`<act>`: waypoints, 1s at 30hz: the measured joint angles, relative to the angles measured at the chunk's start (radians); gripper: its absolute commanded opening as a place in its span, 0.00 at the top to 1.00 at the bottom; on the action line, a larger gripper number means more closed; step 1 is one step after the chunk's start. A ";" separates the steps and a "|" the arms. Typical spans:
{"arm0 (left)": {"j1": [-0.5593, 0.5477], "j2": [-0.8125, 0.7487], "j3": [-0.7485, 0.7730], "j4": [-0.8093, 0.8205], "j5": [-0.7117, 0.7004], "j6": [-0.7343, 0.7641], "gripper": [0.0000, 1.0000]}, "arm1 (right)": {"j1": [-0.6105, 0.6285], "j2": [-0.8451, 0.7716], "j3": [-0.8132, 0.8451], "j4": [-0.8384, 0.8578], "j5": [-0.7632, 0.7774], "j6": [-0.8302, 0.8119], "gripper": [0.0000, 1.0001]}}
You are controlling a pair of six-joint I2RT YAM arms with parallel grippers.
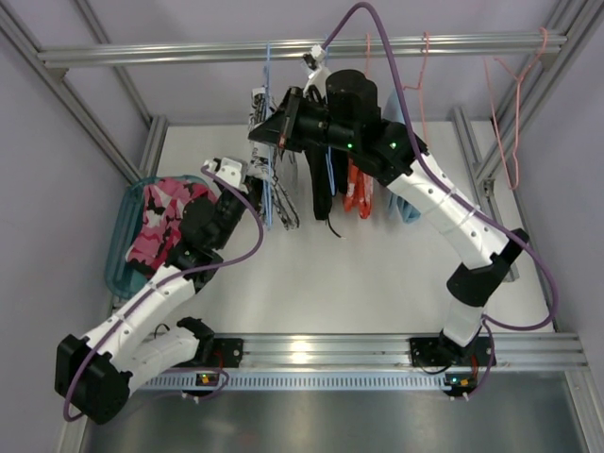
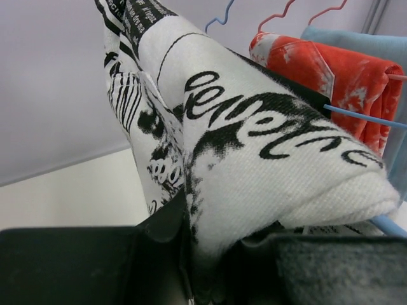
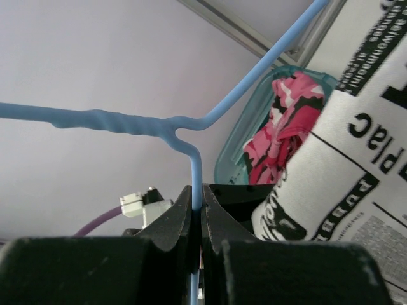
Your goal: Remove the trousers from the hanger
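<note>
The white trousers with dense black print (image 1: 274, 193) hang folded over a blue hanger (image 1: 267, 113) on the top rail. My left gripper (image 1: 253, 181) is shut on their lower folded edge; in the left wrist view the cloth (image 2: 254, 146) is pinched between my jaws (image 2: 210, 254). My right gripper (image 1: 283, 132) is shut on the blue hanger's wire just below its twisted neck, as the right wrist view shows (image 3: 197, 210), with the hanger (image 3: 196, 165) running up between the jaws. The pink trousers with black-and-white print (image 1: 165, 222) lie in a teal bin (image 1: 121, 247).
Next to the blue hanger on the rail hang a black garment (image 1: 321, 189), a red-orange one (image 1: 357, 193) and a light blue one (image 1: 408, 209). Empty pink hangers (image 1: 514, 123) hang at the right. Aluminium frame posts stand at both sides.
</note>
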 measured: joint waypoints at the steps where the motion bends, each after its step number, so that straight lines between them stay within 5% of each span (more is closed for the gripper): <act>1: 0.000 -0.002 0.000 -0.003 0.000 0.003 1.00 | -0.002 -0.006 -0.007 -0.002 0.006 -0.011 1.00; 22: 0.001 -0.116 0.134 -0.282 0.231 0.021 1.00 | -0.085 -0.167 -0.233 -0.003 0.237 -0.289 1.00; 30: -0.001 -0.011 0.444 -0.439 0.078 -0.109 1.00 | -0.085 -0.199 -0.373 0.041 0.115 -0.310 1.00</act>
